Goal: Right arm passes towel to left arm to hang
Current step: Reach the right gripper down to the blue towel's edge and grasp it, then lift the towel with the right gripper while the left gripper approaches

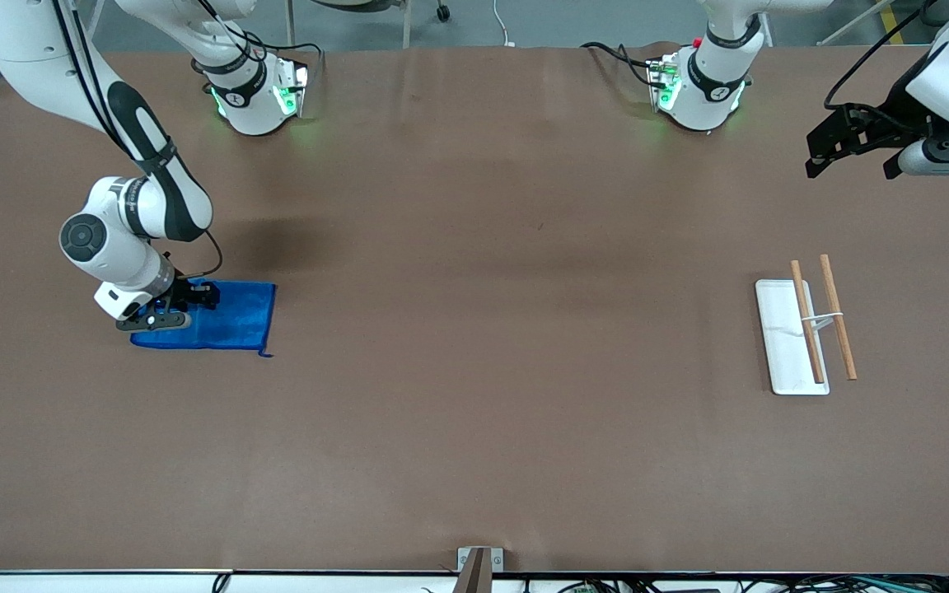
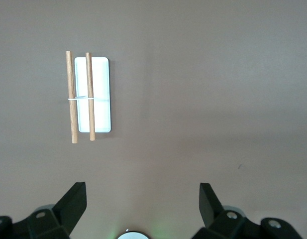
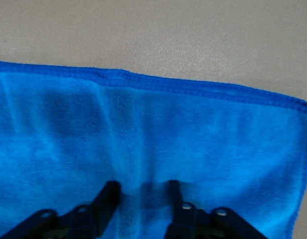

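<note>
The blue towel [image 1: 223, 317] lies flat on the table near the right arm's end. My right gripper [image 1: 204, 295] is down on its inner part. In the right wrist view the fingers [image 3: 109, 196] stand partly apart and press into the towel [image 3: 153, 134], with a low ridge of cloth between them. My left gripper [image 1: 833, 156] waits in the air over the left arm's end of the table. In the left wrist view it is [image 2: 142, 199] wide open and empty.
A white base plate [image 1: 781, 362] carrying two wooden rods [image 1: 839, 329] lies near the left arm's end, nearer to the front camera than the left gripper. It also shows in the left wrist view [image 2: 99, 94]. Brown table surface lies between towel and rack.
</note>
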Available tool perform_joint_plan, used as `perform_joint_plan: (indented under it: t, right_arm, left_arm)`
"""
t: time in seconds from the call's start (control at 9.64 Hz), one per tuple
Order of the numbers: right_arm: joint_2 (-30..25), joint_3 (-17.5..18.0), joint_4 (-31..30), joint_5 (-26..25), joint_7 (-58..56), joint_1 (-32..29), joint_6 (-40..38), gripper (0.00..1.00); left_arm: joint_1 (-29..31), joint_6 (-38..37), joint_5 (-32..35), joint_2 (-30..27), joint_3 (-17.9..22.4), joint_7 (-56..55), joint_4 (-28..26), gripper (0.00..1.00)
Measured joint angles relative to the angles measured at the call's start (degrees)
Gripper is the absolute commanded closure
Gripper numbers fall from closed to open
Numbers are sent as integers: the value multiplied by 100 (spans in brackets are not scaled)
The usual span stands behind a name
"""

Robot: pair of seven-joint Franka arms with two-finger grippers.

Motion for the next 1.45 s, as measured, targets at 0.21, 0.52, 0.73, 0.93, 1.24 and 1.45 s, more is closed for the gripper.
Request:
perform_joint_plan:
  t: [0.21, 0.52, 0.73, 0.93, 1.24, 1.45]
  right_arm:
    - [-26, 33, 9, 0, 0, 5, -40, 100]
    - [-112, 135, 385, 0, 0, 17, -1020, 100]
    - [-433, 308, 895, 20, 0, 29, -2042, 100]
    - [-714, 620, 1252, 396, 1, 38, -2707, 100]
    - [-831, 1032, 1766, 1333, -2, 64, -3471, 100]
    - [-862, 1389, 2262, 2203, -3, 75, -3933, 100]
  left_arm:
    - [0, 0, 0, 0, 0, 0, 0, 0]
    - [0, 0, 0, 29, -2, 0, -12, 0]
    - [-2, -3, 0, 76, -19, 0, -74, 0]
    - [-9, -3, -8, 85, -44, 0, -158, 0]
    - [-9, 164, -91, 88, -46, 0, -238, 1]
    - [-9, 199, -185, 87, -44, 0, -256, 1]
